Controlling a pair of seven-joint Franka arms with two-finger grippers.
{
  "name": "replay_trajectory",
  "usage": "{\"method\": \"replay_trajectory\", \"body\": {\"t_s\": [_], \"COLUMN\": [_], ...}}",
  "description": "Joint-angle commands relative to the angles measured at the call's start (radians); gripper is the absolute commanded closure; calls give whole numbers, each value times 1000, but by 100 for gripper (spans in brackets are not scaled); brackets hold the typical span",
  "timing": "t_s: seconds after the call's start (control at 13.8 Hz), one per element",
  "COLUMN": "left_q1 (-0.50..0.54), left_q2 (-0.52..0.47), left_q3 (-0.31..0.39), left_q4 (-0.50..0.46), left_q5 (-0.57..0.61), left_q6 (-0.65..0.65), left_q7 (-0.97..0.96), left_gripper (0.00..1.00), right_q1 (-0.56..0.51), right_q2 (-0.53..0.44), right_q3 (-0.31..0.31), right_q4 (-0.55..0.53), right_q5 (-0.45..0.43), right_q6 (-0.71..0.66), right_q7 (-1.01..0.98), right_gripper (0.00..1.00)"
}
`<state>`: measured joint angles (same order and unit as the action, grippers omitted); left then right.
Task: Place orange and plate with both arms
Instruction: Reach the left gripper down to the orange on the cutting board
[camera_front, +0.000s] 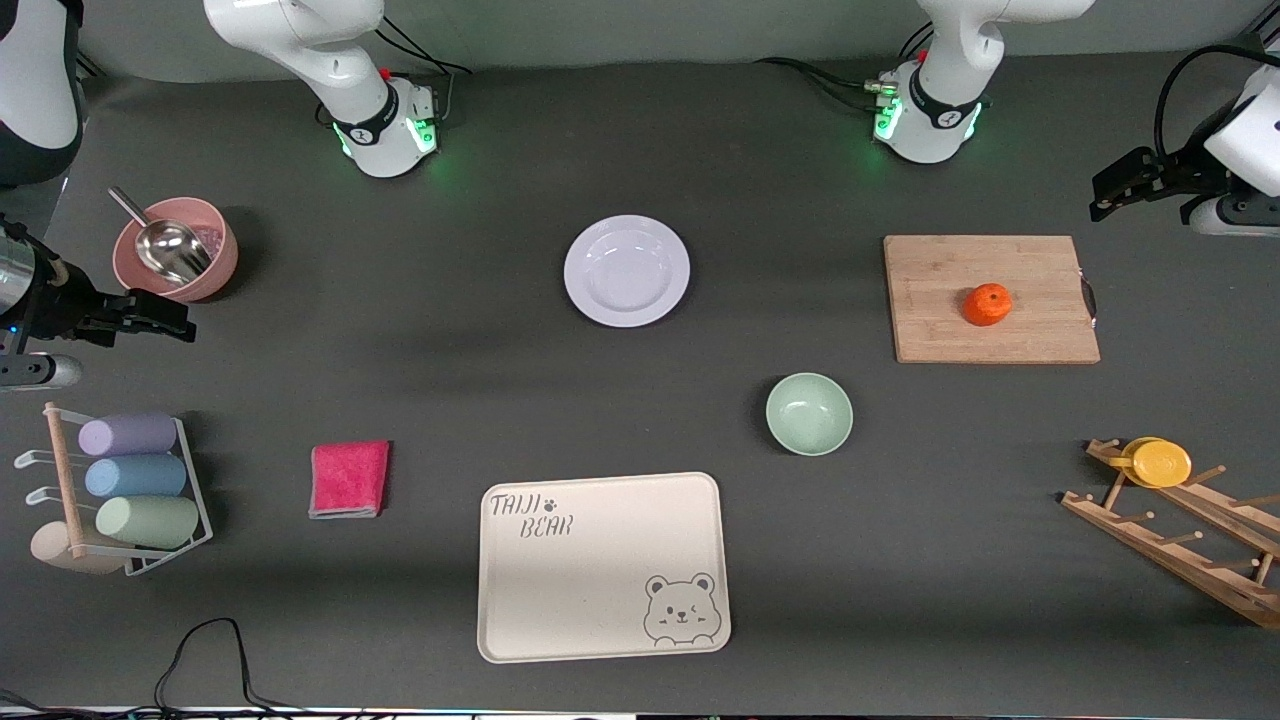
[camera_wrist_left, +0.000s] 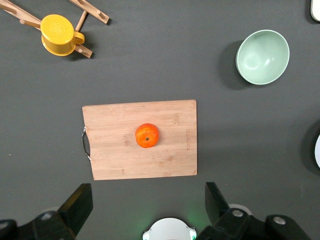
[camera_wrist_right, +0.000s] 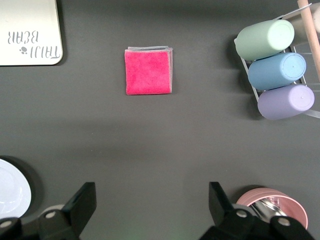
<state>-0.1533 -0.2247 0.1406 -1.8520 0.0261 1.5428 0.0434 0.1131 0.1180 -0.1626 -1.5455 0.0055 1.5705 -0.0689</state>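
Note:
The orange (camera_front: 988, 304) (camera_wrist_left: 147, 135) sits in the middle of a wooden cutting board (camera_front: 940, 330) (camera_wrist_left: 115, 155) toward the left arm's end of the table. The white plate (camera_front: 627, 271) lies empty mid-table; its edge shows in the right wrist view (camera_wrist_right: 12, 192). My left gripper (camera_front: 1110, 190) (camera_wrist_left: 148, 195) hangs open and empty, high over the table's left-arm end, past the board's handle side. My right gripper (camera_front: 185, 318) (camera_wrist_right: 150, 197) hangs open and empty over the right arm's end, beside a pink bowl.
A pale green bowl (camera_front: 809, 413) stands nearer the camera than the board. The beige bear tray (camera_front: 600, 570) lies near the front edge, a pink cloth (camera_front: 349, 479) beside it. The pink bowl (camera_front: 215, 255) holds a metal scoop. A cup rack (camera_front: 130, 480) and a wooden rack with a yellow cup (camera_front: 1160, 463) flank the ends.

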Motion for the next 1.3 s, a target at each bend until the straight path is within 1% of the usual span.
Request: {"method": "replay_trajectory", "body": {"t_s": [0.0,0.22,0.36,0.51,0.58,0.72,0.87,1.01,1.09,1.23], "left_q1": [-12,-12,-11,-8,-8,-3,11,18,27,35], "left_q2": [-5,-5,-8,-25,-39,-64,-100,-76,-50,31], "left_q3": [7,7,8,10,11,13,14,16,19,20], "left_q4": [1,-9,-45,-128,-188,-351,-557,-704,-752,-771], "left_q5": [15,15,15,17,17,32,54,72,98,106], "left_q6": [-12,-3,2,55,107,259,487,710,793,878], "left_q7": [15,21,23,23,24,26,26,26,26,26], "left_gripper": [0,0,0,0,0,0,0,0,0,0], "right_q1": [2,2,2,2,3,8,43,95,118,178], "right_q2": [-3,-5,-8,-27,-38,-84,-168,-253,-291,-360], "right_q3": [0,0,0,0,0,0,0,0,0,0], "right_q4": [4,4,1,-13,-19,-45,-118,-201,-237,-307], "right_q5": [4,4,4,4,4,4,4,5,5,5], "right_q6": [-9,-9,-10,-14,-15,-40,-40,-29,-26,3], "right_q7": [24,24,24,26,26,29,76,136,174,251], "right_gripper": [0,0,0,0,0,0,0,0,0,0]}}
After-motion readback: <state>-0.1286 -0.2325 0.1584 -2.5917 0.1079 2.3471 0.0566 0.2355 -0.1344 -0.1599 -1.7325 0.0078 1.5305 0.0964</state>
